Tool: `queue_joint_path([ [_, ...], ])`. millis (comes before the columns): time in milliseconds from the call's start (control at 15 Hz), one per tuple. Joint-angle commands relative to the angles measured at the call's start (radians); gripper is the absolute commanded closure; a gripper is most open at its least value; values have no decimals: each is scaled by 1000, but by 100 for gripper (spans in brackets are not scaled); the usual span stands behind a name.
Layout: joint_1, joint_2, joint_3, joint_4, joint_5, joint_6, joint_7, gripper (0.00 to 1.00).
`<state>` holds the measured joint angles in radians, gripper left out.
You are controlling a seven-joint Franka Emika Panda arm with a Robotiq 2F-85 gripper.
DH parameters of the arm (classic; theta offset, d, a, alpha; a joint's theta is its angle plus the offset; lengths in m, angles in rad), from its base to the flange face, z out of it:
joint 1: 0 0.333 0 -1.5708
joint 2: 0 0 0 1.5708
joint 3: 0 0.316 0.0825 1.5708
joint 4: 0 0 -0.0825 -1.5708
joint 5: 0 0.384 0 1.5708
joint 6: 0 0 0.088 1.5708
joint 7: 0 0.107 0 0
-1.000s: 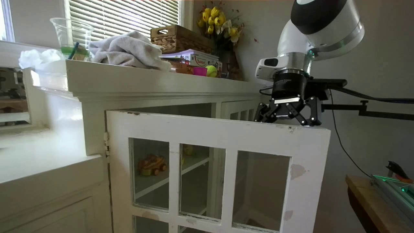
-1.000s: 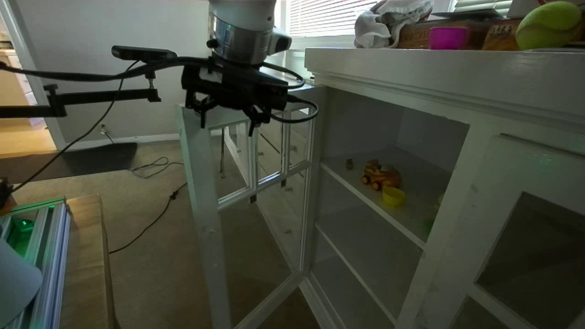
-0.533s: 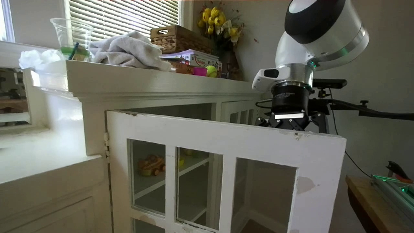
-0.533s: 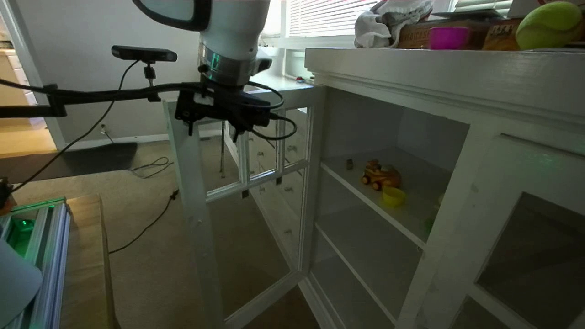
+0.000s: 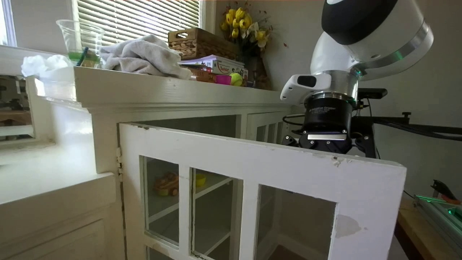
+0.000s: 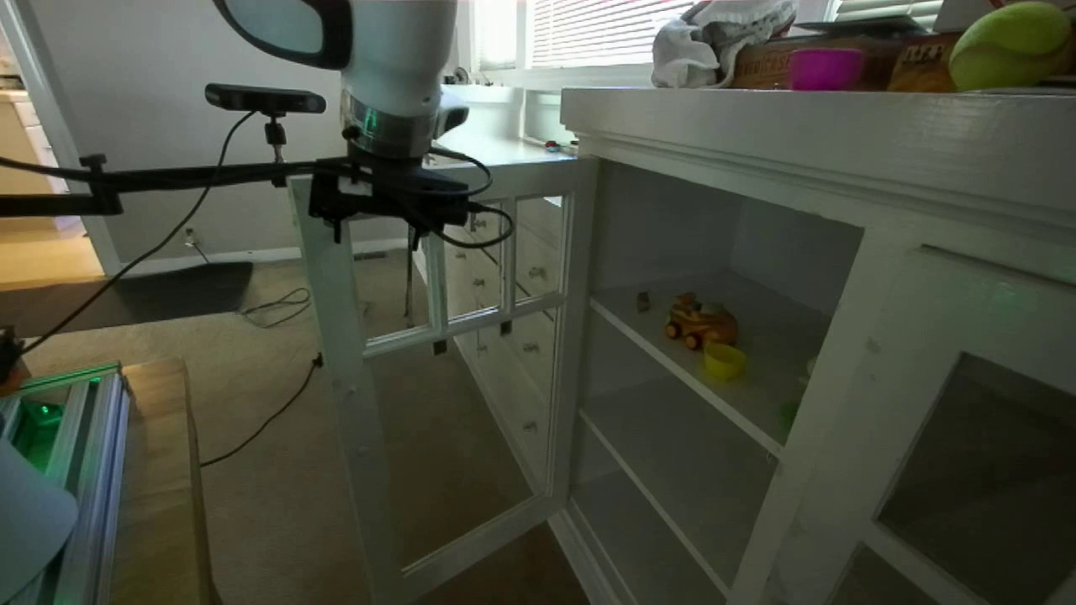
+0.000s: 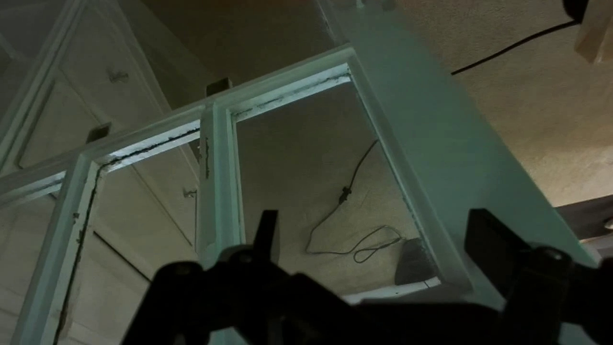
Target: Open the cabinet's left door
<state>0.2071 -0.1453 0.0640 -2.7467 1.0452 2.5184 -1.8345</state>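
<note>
The white cabinet [image 5: 173, 90] shows in both exterior views [image 6: 714, 126]. Its left door [image 5: 223, 155], with glass panes, stands wide open on its hinges, also in the other views [image 6: 340, 361] [image 7: 431, 120]. My gripper [image 6: 376, 237] is at the inner face of the door, near its top and free edge. In an exterior view the door's top rail hides the fingertips of the gripper [image 5: 326, 146]. In the wrist view the gripper's fingers [image 7: 373, 218] are wide apart with nothing between them, over the door's pane and frame. I cannot tell whether they touch the door.
An orange toy car [image 6: 702, 323] and yellow cup [image 6: 723, 361] sit on the cabinet shelf. The right door [image 6: 899, 336] is shut. A towel [image 5: 144, 56], basket [image 5: 202, 43] and tennis ball [image 6: 1009, 46] are on top. A wooden table [image 6: 160, 487] stands opposite.
The door has swung further open, away from the cabinet. My gripper has moved outward with it and sits lower behind the door's top edge than a second ago.
</note>
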Motion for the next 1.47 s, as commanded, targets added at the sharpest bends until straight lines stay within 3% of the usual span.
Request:
queue_joint_path([
  [0,24,33,55,10,128,77,-80,0],
  [800,103,117,137,85,560,213,-400,0],
  [1400,113,198,167,164,735,214,-592,0],
])
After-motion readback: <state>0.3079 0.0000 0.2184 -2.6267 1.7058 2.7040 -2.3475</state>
